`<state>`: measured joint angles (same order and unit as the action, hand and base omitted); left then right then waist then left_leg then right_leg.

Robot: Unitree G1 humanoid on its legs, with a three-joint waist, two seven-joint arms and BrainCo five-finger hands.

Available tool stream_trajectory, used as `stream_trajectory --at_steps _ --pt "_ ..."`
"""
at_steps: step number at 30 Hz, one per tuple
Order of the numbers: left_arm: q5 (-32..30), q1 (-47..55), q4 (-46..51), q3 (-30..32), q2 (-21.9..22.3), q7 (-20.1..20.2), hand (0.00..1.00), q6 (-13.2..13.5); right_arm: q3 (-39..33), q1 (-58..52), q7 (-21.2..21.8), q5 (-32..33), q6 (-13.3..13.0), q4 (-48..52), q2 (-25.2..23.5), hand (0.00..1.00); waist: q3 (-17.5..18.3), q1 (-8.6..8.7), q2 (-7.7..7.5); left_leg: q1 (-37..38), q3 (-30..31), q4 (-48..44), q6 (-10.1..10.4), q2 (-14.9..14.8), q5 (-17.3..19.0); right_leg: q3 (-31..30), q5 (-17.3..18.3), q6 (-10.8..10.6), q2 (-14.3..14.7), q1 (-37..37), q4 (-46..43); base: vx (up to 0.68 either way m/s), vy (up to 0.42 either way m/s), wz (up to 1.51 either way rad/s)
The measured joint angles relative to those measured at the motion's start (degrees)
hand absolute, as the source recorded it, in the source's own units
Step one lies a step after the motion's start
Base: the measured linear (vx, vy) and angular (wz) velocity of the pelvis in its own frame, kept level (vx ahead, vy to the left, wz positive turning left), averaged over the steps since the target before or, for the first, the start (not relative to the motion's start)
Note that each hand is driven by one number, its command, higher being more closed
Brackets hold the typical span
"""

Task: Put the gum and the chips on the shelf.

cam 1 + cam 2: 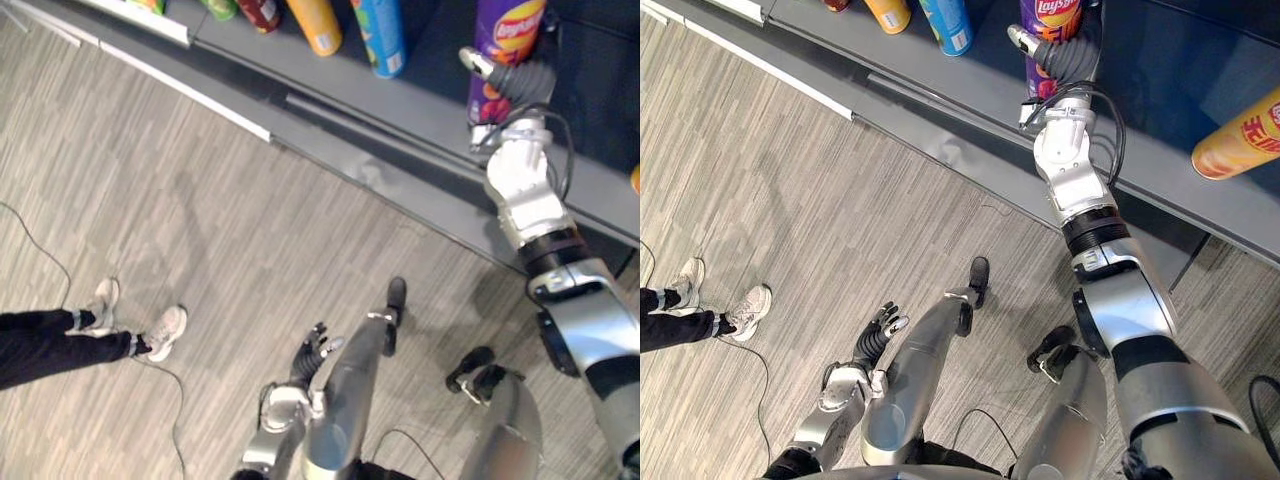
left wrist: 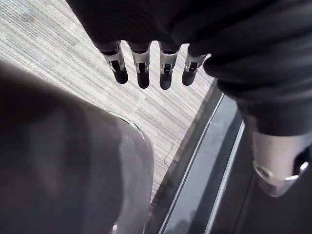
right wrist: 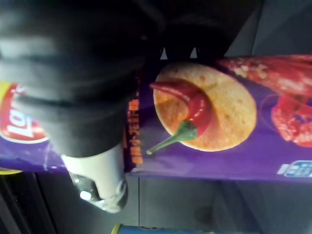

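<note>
The right hand (image 1: 515, 85) had its fingers closed round the tall purple chips can (image 1: 505, 25), seemingly set on the dark grey shelf (image 1: 350, 100) but unreleased; the left hand (image 1: 308, 358) hung open-fingered and empty, the gum apparently left.

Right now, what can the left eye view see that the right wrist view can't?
The left eye view takes in the wide scene: a person's shoes on the floor, the open left hand hanging low, and an orange can along the shelf. The right wrist view gives the close-up: the chip and red chilli pictured on the purple chips can. Both show that can with the right hand curled round it.
</note>
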<state>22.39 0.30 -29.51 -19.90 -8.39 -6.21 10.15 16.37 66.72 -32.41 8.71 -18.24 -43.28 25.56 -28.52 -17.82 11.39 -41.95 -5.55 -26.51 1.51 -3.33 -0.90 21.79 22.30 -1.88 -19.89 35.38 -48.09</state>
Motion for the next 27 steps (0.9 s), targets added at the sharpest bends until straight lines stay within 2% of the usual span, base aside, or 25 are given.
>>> stream_trajectory --at_steps 7,15,19,27 --pt "0.0 0.0 -0.5 1.8 1.4 -0.1 0.0 0.8 0.3 0.9 -2.2 0.0 0.0 -0.1 0.1 1.0 0.1 -0.12 0.09 -1.3 -0.1 -0.8 -0.1 -0.3 0.2 0.1 0.3 0.1 -0.1 1.3 -0.6 0.03 -0.074 -0.01" --pt "0.0 -0.3 -0.5 1.8 1.6 -0.2 0.0 1.3 0.3 0.8 -2.2 0.2 0.0 -0.1 0.1 1.0 0.1 -0.42 0.11 -2.3 0.0 -2.5 0.1 -0.9 1.2 0.5 0.8 0.3 0.1 1.6 -1.0 0.03 -0.074 -0.01" --pt "0.0 -1.3 -1.2 1.8 2.0 -0.2 0.0 1.8 -0.2 0.8 -2.3 0.2 0.0 -0.5 0.1 1.0 0.1 -1.39 0.13 -3.0 -0.1 -2.7 0.1 -1.2 1.4 0.6 0.8 0.3 0.3 2.2 -1.0 0.04 -0.07 -0.04" --pt "0.0 -2.5 -2.7 1.8 2.3 -0.5 0.0 2.5 -0.2 0.6 -2.2 0.2 -1.0 -0.7 -1.4 1.0 0.1 -1.45 0.14 -3.0 -0.2 -2.9 0.1 -1.4 1.5 0.7 0.8 0.3 0.3 2.2 -0.9 0.03 -0.071 -0.01"
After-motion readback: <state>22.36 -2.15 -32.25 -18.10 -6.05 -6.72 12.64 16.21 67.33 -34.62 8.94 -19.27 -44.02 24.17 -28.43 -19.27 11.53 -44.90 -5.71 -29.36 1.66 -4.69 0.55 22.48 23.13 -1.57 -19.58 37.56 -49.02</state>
